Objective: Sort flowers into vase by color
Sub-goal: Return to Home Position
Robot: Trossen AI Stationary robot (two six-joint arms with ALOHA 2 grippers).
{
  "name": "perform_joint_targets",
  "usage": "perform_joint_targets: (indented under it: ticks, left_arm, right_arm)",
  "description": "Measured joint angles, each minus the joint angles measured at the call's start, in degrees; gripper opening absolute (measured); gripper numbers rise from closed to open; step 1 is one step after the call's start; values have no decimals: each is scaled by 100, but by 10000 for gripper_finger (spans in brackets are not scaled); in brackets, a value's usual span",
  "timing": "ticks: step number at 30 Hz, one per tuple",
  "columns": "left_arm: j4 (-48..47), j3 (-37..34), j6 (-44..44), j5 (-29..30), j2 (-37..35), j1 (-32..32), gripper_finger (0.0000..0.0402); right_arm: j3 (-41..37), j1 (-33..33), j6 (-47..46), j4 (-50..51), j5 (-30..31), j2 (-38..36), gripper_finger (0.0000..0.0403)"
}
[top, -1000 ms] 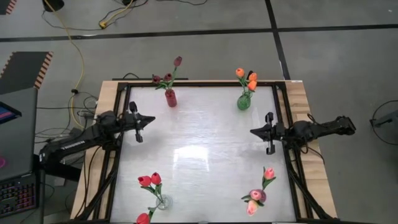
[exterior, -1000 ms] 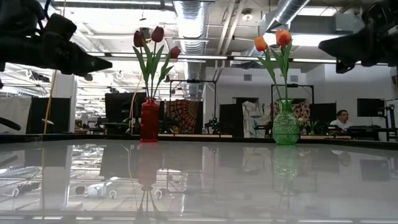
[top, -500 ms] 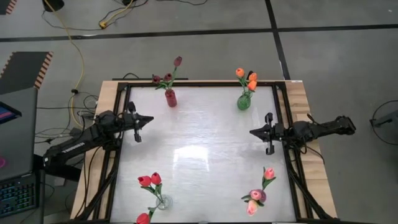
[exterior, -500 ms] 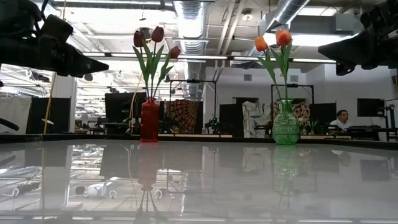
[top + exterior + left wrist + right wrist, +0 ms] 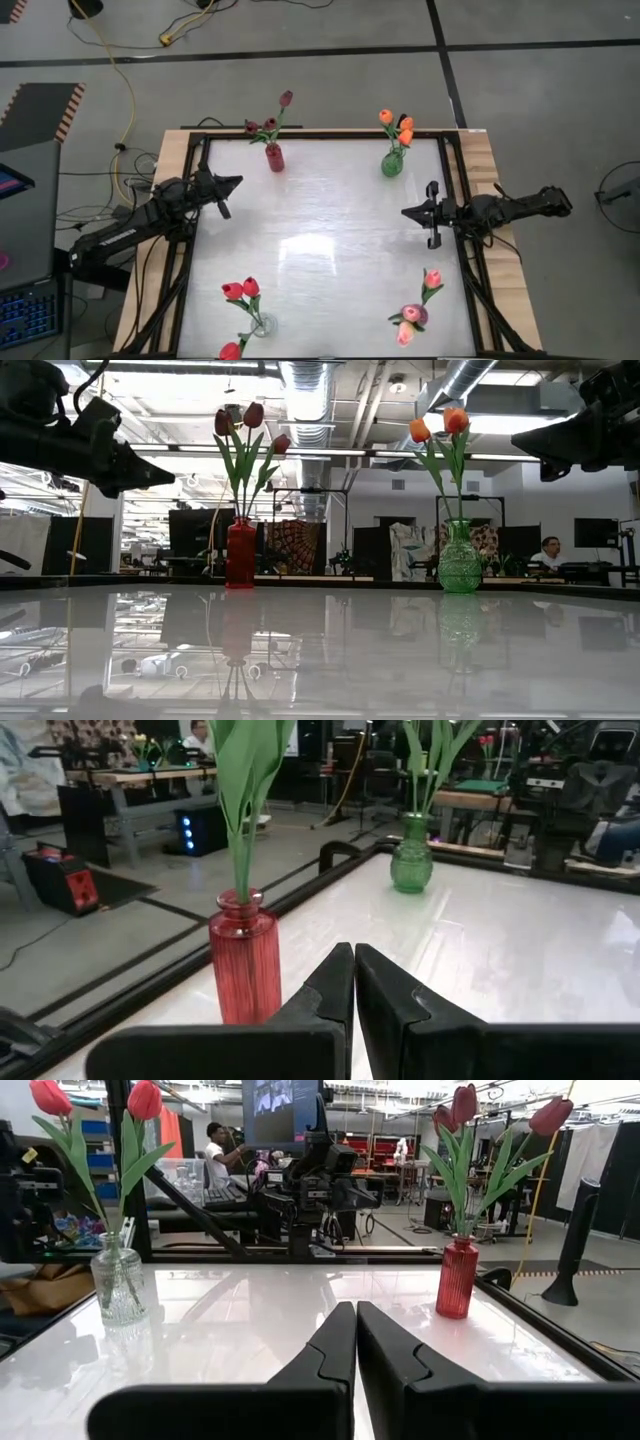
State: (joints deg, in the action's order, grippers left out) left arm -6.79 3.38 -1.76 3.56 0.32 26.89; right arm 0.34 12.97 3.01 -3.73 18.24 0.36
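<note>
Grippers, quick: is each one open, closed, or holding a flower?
Left gripper, at the table's left edge: closed, empty.
Right gripper, at the table's right edge: closed, empty.

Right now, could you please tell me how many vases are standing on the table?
4: a red vase at the far left, a green vase at the far right, a clear vase at the near left, a purple vase at the near right. None appears hidden.
</note>
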Motion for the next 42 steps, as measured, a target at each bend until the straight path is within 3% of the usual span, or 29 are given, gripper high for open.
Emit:
perform_joint_targets:
  ticks: [9, 23, 42]
  left_arm:
    - [7, 0, -2, 38, -11, -72, 0]
    - [10, -2, 0, 15, -15, -1097, 0]
    - [17, -4, 0, 12, -24, -1325, 0]
  right_arm:
    - [-2, 0, 0, 11, 0, 0, 42]
    - [-4, 0, 0, 13, 2, 0, 43]
    - [-4, 0, 0, 13, 4, -2, 43]
